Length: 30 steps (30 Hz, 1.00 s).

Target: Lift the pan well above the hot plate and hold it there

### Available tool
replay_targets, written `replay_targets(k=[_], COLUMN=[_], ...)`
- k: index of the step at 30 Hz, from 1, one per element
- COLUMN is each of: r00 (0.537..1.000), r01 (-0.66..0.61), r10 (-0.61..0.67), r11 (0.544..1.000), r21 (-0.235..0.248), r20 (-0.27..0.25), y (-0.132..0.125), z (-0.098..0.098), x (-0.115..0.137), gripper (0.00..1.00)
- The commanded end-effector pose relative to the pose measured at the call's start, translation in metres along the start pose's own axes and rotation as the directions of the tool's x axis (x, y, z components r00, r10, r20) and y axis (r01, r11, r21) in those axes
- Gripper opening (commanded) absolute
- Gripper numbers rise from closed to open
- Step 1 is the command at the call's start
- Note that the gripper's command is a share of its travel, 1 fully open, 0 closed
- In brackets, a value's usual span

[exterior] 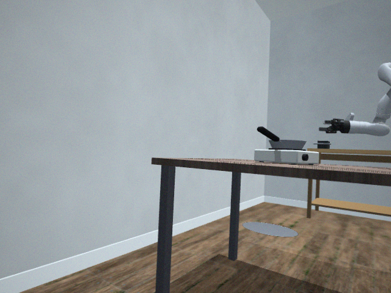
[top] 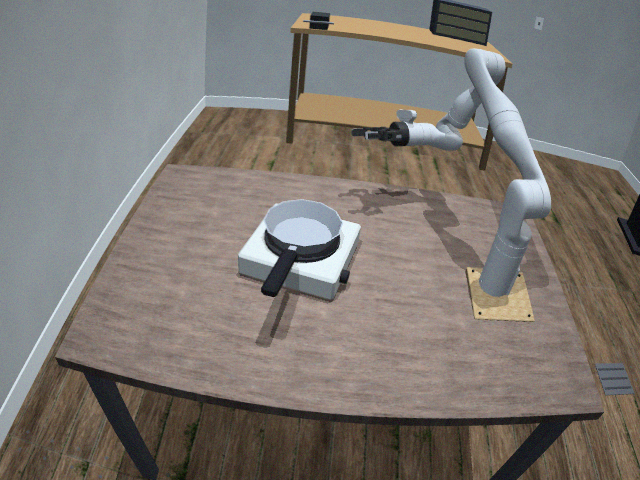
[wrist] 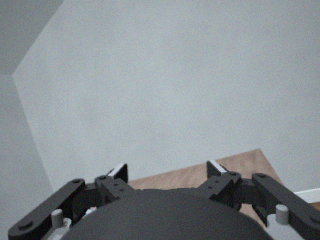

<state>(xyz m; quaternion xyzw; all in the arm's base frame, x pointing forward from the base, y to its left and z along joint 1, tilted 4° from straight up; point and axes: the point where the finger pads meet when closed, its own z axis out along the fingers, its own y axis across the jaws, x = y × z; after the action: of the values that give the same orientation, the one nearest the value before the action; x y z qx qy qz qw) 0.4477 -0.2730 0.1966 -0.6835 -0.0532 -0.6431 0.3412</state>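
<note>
A grey pan (top: 303,227) (exterior: 286,144) with a black handle (top: 278,272) (exterior: 267,133) sits on a white hot plate (top: 310,276) (exterior: 284,155) near the middle of the wooden table (top: 206,330) (exterior: 220,163). The handle points toward the table's front left and slopes upward. My gripper (top: 357,133) (exterior: 322,126) (wrist: 166,171) is open and empty. It points level, high in the air behind and to the right of the pan, well apart from it. The wrist view shows only the spread fingers, the wall, a corner of the table and a bit of floor.
The arm's base (top: 500,302) stands on a tan plate at the table's right side. A wooden shelf unit (top: 361,111) (exterior: 347,151) stands behind the table with a small black box (top: 320,19) (exterior: 323,144) and a dark slatted box (top: 460,20) on top.
</note>
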Motion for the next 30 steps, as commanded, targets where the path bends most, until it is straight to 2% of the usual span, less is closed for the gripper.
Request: replay_targets(k=[1, 22, 26, 30], r00=[1.000, 1.000, 0.999, 0.993], r01=[0.002, 0.006, 0.026, 0.068], r10=[-0.002, -0.006, -0.026, -0.072], r11=[1.000, 1.000, 1.000, 0.997], r21=[0.000, 0.003, 0.014, 0.041], r20=[0.000, 0.006, 0.035, 0.096], y=[0.000, -0.001, -0.007, -0.019], z=[0.000, 0.001, 0.006, 0.016], x=[0.001, 0.000, -0.002, -0.008], gripper=[1.00, 1.00, 1.00, 1.00])
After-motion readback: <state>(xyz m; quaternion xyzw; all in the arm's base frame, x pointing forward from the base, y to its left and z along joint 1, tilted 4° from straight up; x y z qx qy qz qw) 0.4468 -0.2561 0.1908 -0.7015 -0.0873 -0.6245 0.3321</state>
